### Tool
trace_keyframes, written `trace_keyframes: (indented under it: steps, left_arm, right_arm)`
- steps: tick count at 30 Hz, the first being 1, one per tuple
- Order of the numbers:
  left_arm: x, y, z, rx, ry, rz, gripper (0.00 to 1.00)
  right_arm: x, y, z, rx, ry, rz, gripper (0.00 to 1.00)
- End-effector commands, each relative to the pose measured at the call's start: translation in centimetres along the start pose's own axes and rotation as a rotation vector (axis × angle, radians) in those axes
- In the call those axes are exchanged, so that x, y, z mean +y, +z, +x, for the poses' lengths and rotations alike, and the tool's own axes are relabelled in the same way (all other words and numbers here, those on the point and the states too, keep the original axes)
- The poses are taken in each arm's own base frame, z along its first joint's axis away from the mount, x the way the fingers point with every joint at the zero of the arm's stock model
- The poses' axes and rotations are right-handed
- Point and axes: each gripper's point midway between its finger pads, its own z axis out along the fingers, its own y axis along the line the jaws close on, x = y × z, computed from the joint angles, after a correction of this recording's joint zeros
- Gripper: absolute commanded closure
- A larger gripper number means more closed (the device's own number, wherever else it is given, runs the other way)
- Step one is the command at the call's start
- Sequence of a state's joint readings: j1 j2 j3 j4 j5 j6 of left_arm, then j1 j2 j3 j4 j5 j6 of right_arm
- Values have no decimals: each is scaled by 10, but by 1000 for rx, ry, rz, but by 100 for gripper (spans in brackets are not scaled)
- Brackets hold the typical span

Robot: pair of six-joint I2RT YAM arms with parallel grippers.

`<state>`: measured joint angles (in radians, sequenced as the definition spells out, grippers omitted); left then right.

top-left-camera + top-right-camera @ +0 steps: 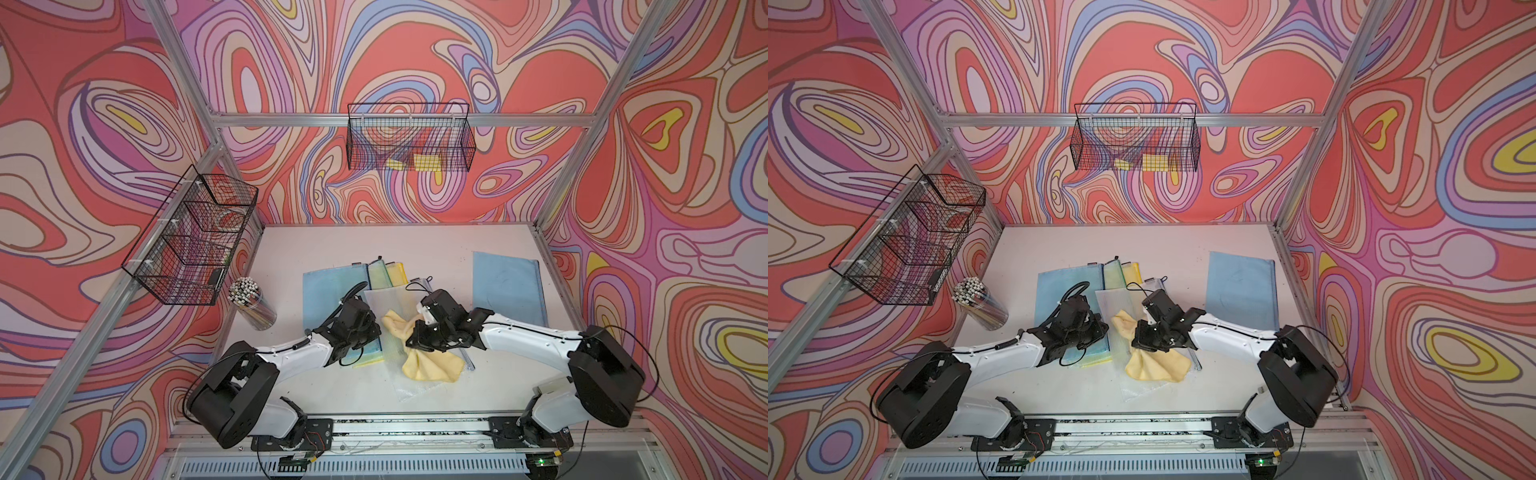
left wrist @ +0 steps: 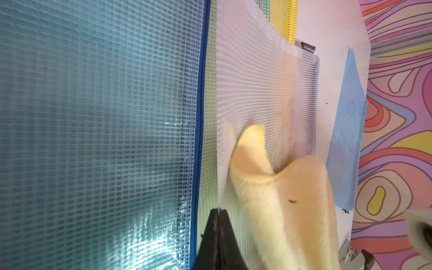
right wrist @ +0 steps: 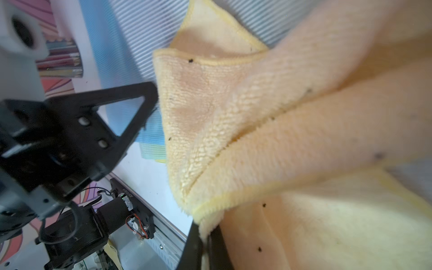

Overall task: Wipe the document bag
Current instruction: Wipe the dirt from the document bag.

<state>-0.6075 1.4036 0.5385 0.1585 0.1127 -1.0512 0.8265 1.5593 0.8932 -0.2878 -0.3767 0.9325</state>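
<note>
Right wrist: right claw point(image 3: 203, 230) pinches cloth point(image 3: 304, 140); top views hide contact.

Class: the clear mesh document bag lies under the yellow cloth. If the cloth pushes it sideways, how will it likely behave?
Probably floppy: the clear mesh bag bows up in a wave beside the yellow cloth. Likely light and slippery: a thin plastic sheet on a smooth table, so it may slide or buckle.
</note>
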Motion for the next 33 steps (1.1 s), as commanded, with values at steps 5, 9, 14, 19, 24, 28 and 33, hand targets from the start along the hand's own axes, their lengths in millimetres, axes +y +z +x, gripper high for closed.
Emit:
trace_keyframes:
  steps: [5, 9, 14, 19, 24, 28, 33]
  left_arm:
    - [3, -2, -3, -16, -11, -2, 100]
    - [6, -5, -6, -23, -4, -12, 100]
    - [6, -7, -12, -32, -16, -5, 100]
    - [21, -3, -4, -6, -38, -16, 100]
    - [17, -1, -5, -2, -41, -3, 100]
    - [15, -2, -6, -6, -39, -1, 100]
    - [15, -3, -8, -10, -33, -12, 100]
  right_arm:
    - [-35, 42, 27, 81, 135, 58, 100]
    - [-74, 20, 27, 41, 212, 113, 100]
    - [-137, -41, 20, -59, 327, 203, 100]
    - [-168, -74, 17, -106, 379, 242, 100]
    - [-113, -58, -2, -115, 310, 86, 100]
    - [-50, -25, 4, -37, 144, 72, 100]
    - [4, 30, 31, 90, 78, -29, 100]
